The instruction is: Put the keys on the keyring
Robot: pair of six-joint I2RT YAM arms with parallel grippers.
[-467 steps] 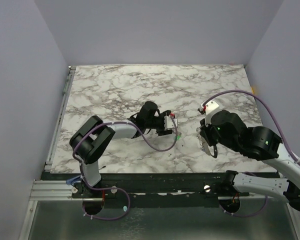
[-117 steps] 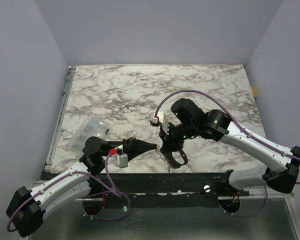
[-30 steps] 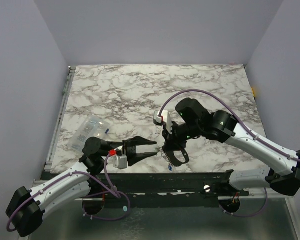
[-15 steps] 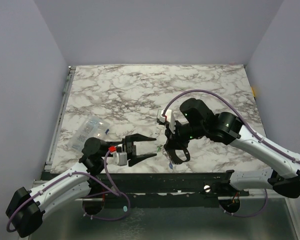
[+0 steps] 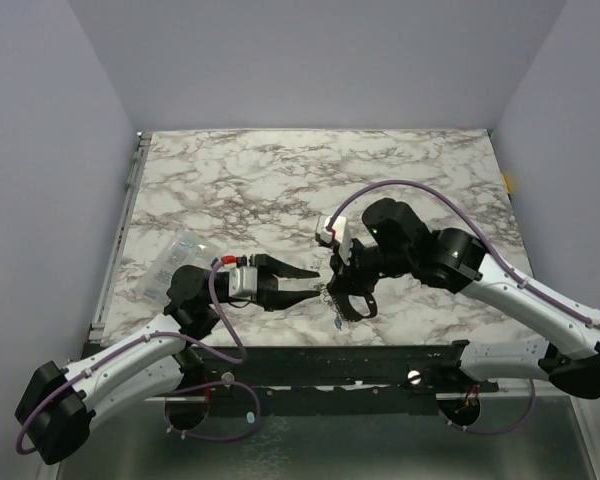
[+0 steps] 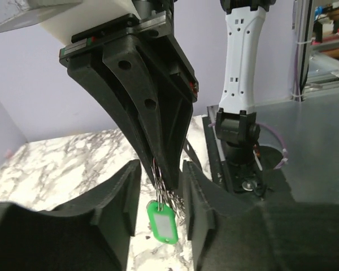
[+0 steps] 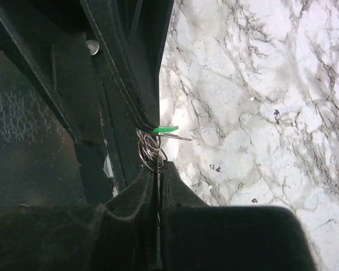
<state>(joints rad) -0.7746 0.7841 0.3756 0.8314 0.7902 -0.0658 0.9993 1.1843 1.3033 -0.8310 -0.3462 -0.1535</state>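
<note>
Hanging over marbled table point(image 5: 230, 170): keyring point(image 7: 150, 152) | walls point(image 5: 40, 150): pale lilac

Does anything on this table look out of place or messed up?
Nothing looks spilled or broken. One stray item: the clear plastic bag, crumpled near the left edge of the table. The green key dangles by the keyring pinched in the right gripper, between the open fingers of the left gripper.

The keyring point(image 6: 172, 199) hangs from the pinched tips of the right gripper point(image 5: 332, 293), above the table point(image 5: 280, 180) near the middle of its near edge. A key point(image 6: 163, 223) hangs below it. The left gripper point(image 5: 318, 283) points in from the left, one finger on each side of the ring. A bag point(image 5: 183, 256) lies towards the near left corner, behind the left arm.
</note>
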